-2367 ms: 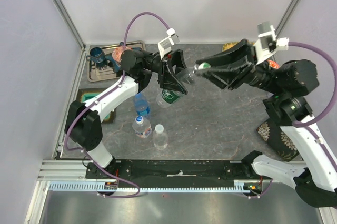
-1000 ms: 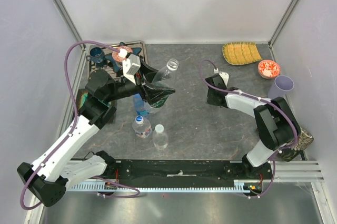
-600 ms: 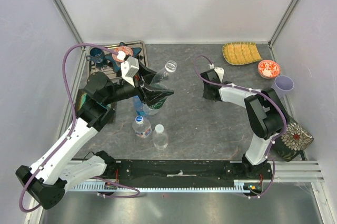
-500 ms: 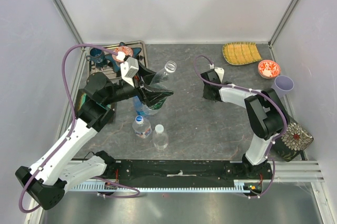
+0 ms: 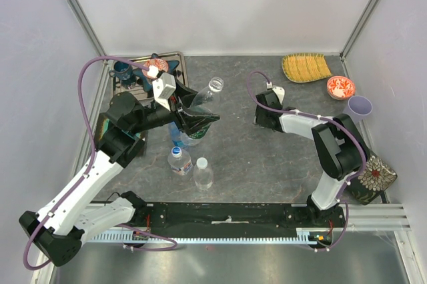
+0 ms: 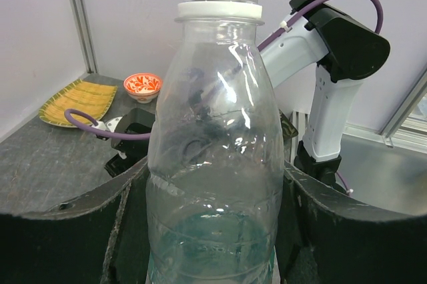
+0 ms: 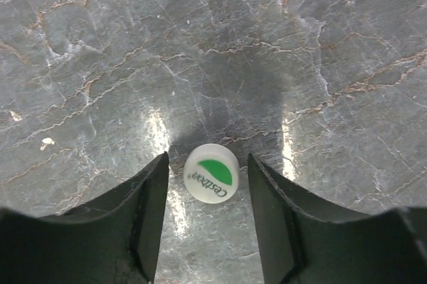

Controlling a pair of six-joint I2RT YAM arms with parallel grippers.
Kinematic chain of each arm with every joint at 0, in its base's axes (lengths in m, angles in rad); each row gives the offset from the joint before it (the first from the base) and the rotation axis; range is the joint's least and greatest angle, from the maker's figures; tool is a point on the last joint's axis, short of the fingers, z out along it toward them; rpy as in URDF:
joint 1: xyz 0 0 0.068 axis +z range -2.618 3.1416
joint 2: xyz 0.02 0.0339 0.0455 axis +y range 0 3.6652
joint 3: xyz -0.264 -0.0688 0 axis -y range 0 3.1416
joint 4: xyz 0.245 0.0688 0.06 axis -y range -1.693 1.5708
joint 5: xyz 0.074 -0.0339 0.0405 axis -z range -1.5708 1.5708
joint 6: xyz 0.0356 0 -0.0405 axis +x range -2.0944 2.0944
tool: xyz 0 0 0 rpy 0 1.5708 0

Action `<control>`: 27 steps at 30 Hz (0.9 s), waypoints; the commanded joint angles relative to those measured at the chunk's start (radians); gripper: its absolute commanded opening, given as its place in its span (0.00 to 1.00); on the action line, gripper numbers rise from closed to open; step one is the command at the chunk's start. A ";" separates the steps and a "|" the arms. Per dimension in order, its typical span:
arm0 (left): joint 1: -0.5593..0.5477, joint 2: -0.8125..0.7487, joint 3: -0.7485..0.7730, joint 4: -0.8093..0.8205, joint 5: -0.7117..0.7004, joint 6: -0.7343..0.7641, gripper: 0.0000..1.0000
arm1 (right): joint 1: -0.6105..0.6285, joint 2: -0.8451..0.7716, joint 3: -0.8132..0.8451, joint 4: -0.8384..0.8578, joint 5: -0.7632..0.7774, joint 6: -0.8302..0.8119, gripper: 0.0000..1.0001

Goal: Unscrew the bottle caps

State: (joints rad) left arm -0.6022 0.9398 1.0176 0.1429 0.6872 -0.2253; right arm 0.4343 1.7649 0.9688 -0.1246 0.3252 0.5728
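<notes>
The right claw (image 7: 208, 161) has just been opened at the counter (image 7: 100, 44), and the white-and-green cap (image 7: 211, 173) is released, lying flat between its parted jaws. The uncapped greenish bottle (image 6: 217, 131) is held clenched in the left claw (image 6: 213, 187), tilted above the three standing bottles (image 5: 203, 173), which are judged yet to be opened.

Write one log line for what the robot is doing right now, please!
left pincer: shut on uncapped bottle | right pincer: open, low over table | white cap: on table between its jaws, just released
</notes>
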 commanded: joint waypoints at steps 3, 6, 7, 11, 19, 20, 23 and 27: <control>-0.004 -0.018 -0.001 0.004 -0.011 0.038 0.18 | 0.000 -0.013 -0.030 -0.087 -0.034 0.010 0.63; -0.005 -0.021 -0.001 -0.002 -0.014 0.041 0.18 | 0.000 -0.047 -0.018 -0.101 -0.023 0.019 0.67; -0.005 -0.021 -0.001 -0.003 -0.014 0.043 0.18 | 0.000 -0.089 -0.010 -0.109 -0.017 0.022 0.69; -0.005 -0.015 0.006 -0.014 -0.020 0.052 0.19 | 0.000 -0.235 0.127 -0.225 0.050 0.035 0.77; -0.007 0.068 0.076 -0.066 0.020 0.087 0.21 | 0.000 -0.641 0.292 -0.148 -0.194 0.013 0.79; -0.007 0.080 0.087 -0.072 0.050 0.089 0.21 | 0.000 -0.669 0.292 -0.118 -0.278 0.010 0.79; -0.007 0.140 0.137 -0.097 0.133 0.093 0.22 | 0.000 -0.731 0.315 -0.054 -0.547 0.056 0.83; -0.011 0.218 0.206 -0.118 0.212 0.078 0.23 | 0.001 -0.759 0.340 -0.037 -0.730 0.079 0.88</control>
State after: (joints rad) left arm -0.6048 1.1084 1.1374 0.0452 0.7818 -0.1776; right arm 0.4343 0.9764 1.3029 -0.1772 -0.1291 0.6170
